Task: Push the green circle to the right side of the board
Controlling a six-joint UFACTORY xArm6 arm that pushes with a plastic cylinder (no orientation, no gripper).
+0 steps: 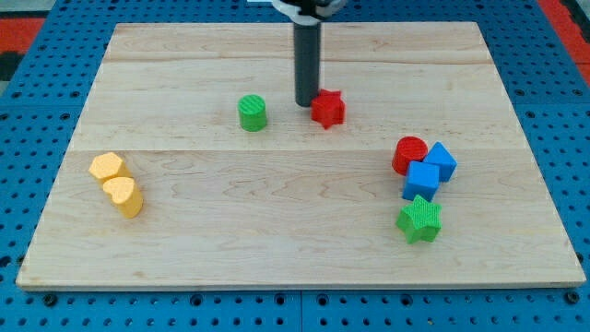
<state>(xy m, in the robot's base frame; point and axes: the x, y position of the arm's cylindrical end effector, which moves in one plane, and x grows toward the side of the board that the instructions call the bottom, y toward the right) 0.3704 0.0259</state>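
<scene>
The green circle (252,112) stands on the wooden board (295,240), left of centre in the upper half. My tip (305,103) rests on the board about 55 px to the view's right of the green circle, not touching it. The tip is right against the left side of a red star (328,109). The rod rises dark and straight to the view's top.
At the right sit a red circle (408,153), two blue blocks (440,160) (421,180) and a green star (420,219), clustered together. At the left lie a yellow hexagon and a yellow heart. Blue pegboard surrounds the board.
</scene>
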